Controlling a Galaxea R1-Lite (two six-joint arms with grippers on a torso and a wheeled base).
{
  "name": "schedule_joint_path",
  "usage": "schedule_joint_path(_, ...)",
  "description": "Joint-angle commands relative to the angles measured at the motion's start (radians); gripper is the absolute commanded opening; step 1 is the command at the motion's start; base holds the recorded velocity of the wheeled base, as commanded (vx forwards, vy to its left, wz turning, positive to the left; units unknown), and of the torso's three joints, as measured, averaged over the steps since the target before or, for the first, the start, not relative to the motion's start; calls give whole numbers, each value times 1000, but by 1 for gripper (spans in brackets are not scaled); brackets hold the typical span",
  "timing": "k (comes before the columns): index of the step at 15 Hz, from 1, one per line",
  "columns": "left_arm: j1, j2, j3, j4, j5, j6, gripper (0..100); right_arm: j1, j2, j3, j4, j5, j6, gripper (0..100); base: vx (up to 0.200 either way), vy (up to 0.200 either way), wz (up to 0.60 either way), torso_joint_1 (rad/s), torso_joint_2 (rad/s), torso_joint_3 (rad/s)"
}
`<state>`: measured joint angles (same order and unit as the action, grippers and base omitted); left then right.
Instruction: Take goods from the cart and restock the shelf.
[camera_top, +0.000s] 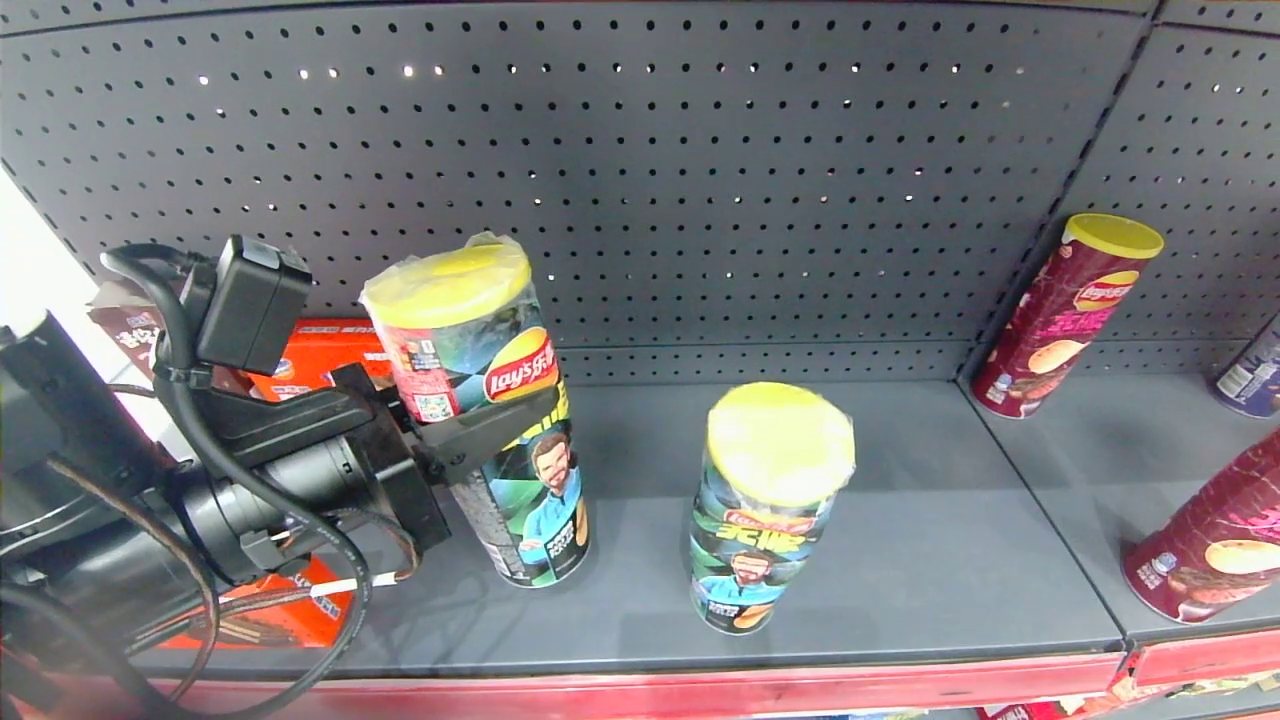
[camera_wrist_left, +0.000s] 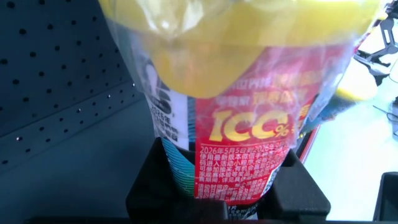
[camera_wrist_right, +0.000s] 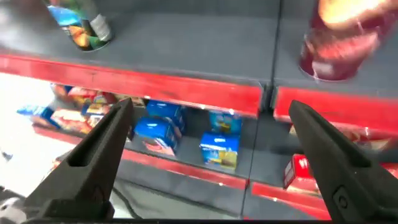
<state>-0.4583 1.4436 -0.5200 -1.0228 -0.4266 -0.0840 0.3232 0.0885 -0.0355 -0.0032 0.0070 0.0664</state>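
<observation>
Boxes, red (camera_top: 320, 355), at ten o'clock of the head view. Left gripper (camera_top: 500, 405), clamped on a can (camera_top: 530, 510) that leans, its lid (camera_top: 450, 285) toward eleven o'clock, its base at or just off the shelf (camera_top: 930, 570); contact cannot be told. Second can (camera_top: 765, 510), upright at three o'clock of it, apart. Maroon cans (camera_top: 1065, 315), farther toward three o'clock, next bay. Hazard, judged: release while leaning may topple the can against its neighbour, and loose film (camera_top: 490, 243) over the lid may snag a finger. Left wrist view adds the film's slack, close up. Right wrist view adds the right gripper (camera_wrist_right: 210, 109), jaws wide apart, holding nothing, and blue packs (camera_wrist_right: 221, 146) below the shelf's red edge.
</observation>
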Motion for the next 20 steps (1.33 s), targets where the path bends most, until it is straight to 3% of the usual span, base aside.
schedule_joint_path(1, 1, 3, -5, 0, 0, 0, 0, -1, -89, 17, 2, -15, 6, 100, 0, 0, 0, 0, 0, 0)
schedule_joint_path(5, 0, 6, -8, -2, 2, 1, 0, 17, -89, 36, 5, -32, -100, 100, 0, 0, 0, 0, 0, 0)
schedule_joint_path(7, -2, 9, -2, -3, 11, 3, 0, -154, 42, 36, 3, -42, -97, 100, 0, 0, 0, 0, 0, 0)
schedule_joint_path(9, -5, 24, -9, -3, 8, 15, 0, -256, 14, 36, 0, -42, -92, 100, 0, 0, 0, 0, 0, 0)
schedule_joint_path(13, -13, 37, -8, -3, 0, 20, 0, -257, 10, 36, 2, -53, -82, 100, 0, 0, 0, 0, 0, 0)
schedule_joint_path(14, -16, 69, -14, -2, -6, 21, 0, -248, 7, 36, -1, 18, -128, 100, 0, 0, 0, 0, 0, 0)
schedule_joint_path(16, -16, 81, -25, -2, -24, 20, 0, -248, 7, 36, -1, 16, -126, 100, 0, 0, 0, 0, 0, 0)
schedule_joint_path(19, -3, 138, -75, 0, -20, 70, 0, -250, 7, 36, 2, -7, -102, 100, 0, 0, 0, 0, 0, 0)
schedule_joint_path(20, -3, 153, -103, 10, -14, 69, 0, -248, 7, 36, 2, -7, -92, 100, 0, 0, 0, 0, 0, 0)
